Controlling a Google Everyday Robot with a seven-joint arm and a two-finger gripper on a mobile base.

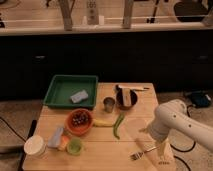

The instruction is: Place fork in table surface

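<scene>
The gripper [161,151] hangs at the table's [100,150] near right corner, too small and blurred to make out its fingers, and it is unclear whether it touches the fork [142,152] beside it. The fork's handle end merges with the gripper, so where it stops cannot be told. The arm [180,122] runs off the right edge, hiding its base. The table's near edge is cut by the bottom of the frame. The bowl's [79,120] dark contents are too blurred to name, as is the grey thing in the tray [60,95]. The dark bowl [126,98] is partly covered by the utensil [132,88] across it.
</scene>
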